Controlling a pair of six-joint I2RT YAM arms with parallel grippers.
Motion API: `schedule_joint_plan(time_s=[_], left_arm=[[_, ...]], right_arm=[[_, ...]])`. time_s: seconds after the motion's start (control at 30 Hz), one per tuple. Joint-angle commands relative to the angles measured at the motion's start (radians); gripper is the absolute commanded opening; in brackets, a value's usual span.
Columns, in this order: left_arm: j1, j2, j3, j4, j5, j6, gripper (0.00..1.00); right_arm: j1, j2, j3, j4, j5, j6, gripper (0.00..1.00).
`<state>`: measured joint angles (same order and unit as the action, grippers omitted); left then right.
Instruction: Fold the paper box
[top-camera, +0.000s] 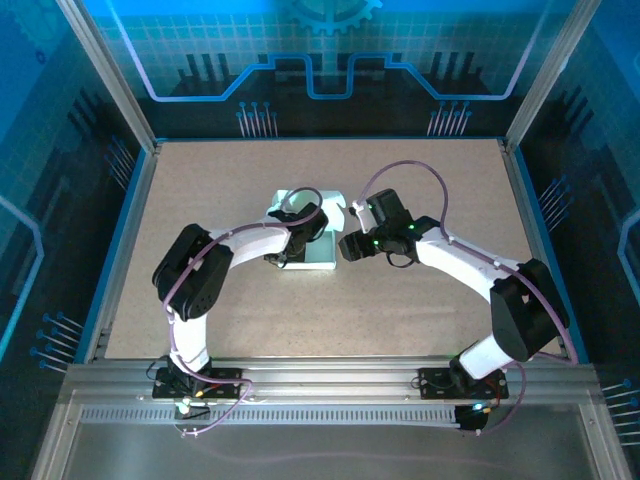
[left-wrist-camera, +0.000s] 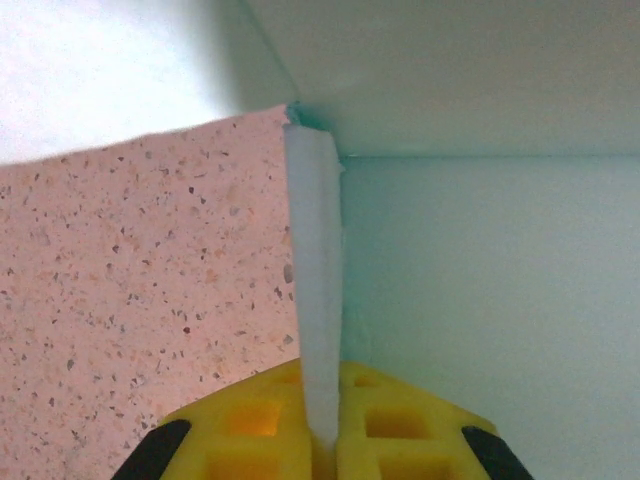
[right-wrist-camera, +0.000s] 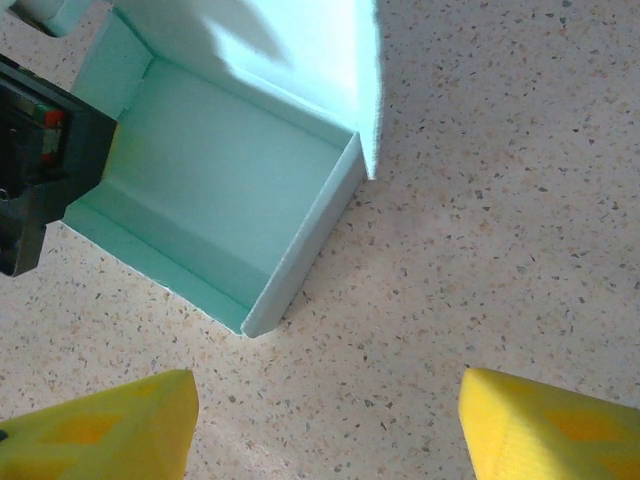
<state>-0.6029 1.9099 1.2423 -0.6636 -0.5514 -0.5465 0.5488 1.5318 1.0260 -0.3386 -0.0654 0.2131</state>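
We find the paper box (top-camera: 312, 252) in the middle of the desk (top-camera: 220, 180) in the overhead view, a half-formed mint tray with both arms bent in toward it. The left fingers (left-wrist-camera: 250, 420) are pressed together on one upright wall (left-wrist-camera: 315, 290) of the card. In the left wrist view this wall shows edge-on as a thin pale strip rising from the bottom centre of the frame, with speckled desk to its left and the box's inside to its right. The right fingers (right-wrist-camera: 110, 430) stand wide apart and hold nothing; in the right wrist view their two yellow tips sit in the bottom corners with only bare desk between them. From those tips the box lies up and to the left, filling the upper left of the frame and apart from them, with a band of desk in between. Its nearest low wall (right-wrist-camera: 305, 235) runs on a diagonal from lower left to upper right, so the box sits skewed to the line across the fingers rather than square to it. A taller flap (right-wrist-camera: 300, 60) stands along its top edge. We judge the right arm the free one for the next fold: it would need to travel forward and leftward to reach that low wall or the flap while the left pinch steadies the box.
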Motion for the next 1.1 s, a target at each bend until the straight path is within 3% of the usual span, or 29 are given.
schedule_joint_plan(time_s=[0.0,0.37,0.63,0.87,1.07], left_arm=[[0.007,-0.017,-0.007,-0.015,0.010,0.006,0.09],[0.012,-0.121,-0.039,0.001,0.065,0.021,0.54],[0.059,-0.345,-0.119,0.104,0.195,0.070,0.84],[0.171,-0.544,-0.168,0.182,0.419,0.140,0.97],[0.268,-0.673,-0.219,0.227,0.511,0.185,0.98]], right_arm=[[-0.008,-0.015,0.002,0.011,-0.025,0.019,0.71],[-0.025,-0.054,0.013,-0.003,-0.024,-0.015,0.72],[-0.045,-0.074,0.077,-0.051,-0.074,-0.190,0.75],[-0.063,-0.002,0.251,-0.170,-0.124,-0.397,0.77],[-0.075,0.139,0.468,-0.292,-0.122,-0.481,0.74]])
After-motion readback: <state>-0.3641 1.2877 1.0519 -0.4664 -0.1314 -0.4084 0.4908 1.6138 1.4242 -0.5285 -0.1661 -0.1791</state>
